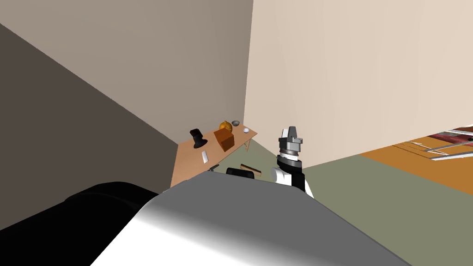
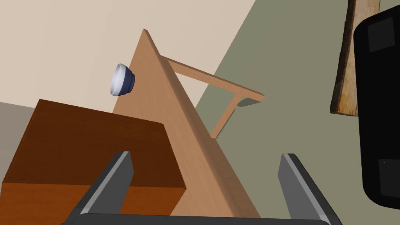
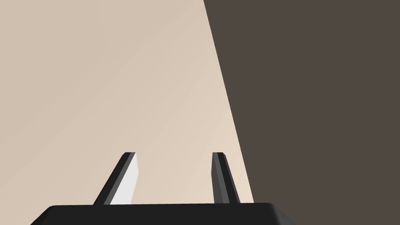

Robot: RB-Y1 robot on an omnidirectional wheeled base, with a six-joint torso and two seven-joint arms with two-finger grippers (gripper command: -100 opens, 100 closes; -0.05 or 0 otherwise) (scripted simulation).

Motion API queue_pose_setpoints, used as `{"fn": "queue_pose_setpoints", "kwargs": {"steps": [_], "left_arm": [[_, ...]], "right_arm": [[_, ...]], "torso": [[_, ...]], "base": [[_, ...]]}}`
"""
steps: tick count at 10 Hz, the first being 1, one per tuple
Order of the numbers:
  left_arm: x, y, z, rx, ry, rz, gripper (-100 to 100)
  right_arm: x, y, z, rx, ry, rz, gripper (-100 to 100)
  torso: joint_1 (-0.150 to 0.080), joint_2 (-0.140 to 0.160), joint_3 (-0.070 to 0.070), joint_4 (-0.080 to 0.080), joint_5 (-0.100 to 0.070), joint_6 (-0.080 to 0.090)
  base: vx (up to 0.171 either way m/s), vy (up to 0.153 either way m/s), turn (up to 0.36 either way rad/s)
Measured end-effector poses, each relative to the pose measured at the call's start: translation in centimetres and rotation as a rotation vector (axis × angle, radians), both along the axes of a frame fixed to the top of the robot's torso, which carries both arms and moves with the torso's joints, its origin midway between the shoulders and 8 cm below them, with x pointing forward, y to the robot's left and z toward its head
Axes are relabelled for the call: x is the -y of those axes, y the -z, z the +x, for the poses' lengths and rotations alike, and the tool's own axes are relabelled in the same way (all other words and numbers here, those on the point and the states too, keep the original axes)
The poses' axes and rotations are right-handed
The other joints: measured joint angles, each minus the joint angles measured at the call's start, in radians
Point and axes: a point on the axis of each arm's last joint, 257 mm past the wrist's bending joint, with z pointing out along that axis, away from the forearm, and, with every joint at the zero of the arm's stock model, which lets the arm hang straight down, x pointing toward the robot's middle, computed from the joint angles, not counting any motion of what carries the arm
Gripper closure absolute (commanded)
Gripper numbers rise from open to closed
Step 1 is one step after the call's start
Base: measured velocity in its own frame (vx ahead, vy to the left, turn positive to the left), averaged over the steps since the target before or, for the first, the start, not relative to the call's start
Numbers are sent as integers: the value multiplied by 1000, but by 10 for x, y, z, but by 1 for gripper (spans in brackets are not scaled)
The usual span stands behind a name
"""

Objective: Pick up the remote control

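The remote control (image 1: 203, 156) is a slim white bar lying on the wooden table (image 1: 184, 166), near its front edge, between a black stand (image 1: 197, 138) and a brown box (image 1: 224, 139). My left gripper (image 2: 207, 156) is open wide with nothing between its fingers. It hovers over the table's edge (image 2: 183, 129), with one finger in front of the brown box (image 2: 90, 136). My right gripper (image 1: 292, 131) is raised to the right of the table, away from it. In the right wrist view the right gripper (image 3: 174, 154) stands partly open with an empty gap.
An orange globe (image 1: 225, 126), a grey bowl (image 1: 235, 123) and a white and blue bowl (image 2: 122, 80) sit at the table's far end. A wooden plank (image 2: 347, 58) and a black object (image 2: 379, 97) lie on the green floor beside the table. Walls meet behind the table.
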Motion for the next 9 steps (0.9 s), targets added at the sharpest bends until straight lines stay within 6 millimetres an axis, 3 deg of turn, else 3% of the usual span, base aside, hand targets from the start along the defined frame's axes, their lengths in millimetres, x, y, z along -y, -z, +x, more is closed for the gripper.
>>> {"fn": "queue_pose_setpoints", "kwargs": {"steps": [3,5,6,9], "left_arm": [[-40,44,-49,-183,6,94,-100],[-70,60,-80,-277,1,149,-100],[-81,67,-91,-311,-3,174,-100],[-111,83,-116,-394,-10,239,-100]], "right_arm": [[0,0,0,0,0,0,0],[0,0,0,0,0,0,0],[0,0,0,0,0,0,0],[0,0,0,0,0,0,0]], "torso": [[1,-1,-1,0,0,0],[0,0,0,0,0,0],[1,0,0,0,0,-2],[1,0,0,0,0,-1]], "base": [[36,6,-320],[27,8,-271],[9,9,38],[25,10,-313]]}}
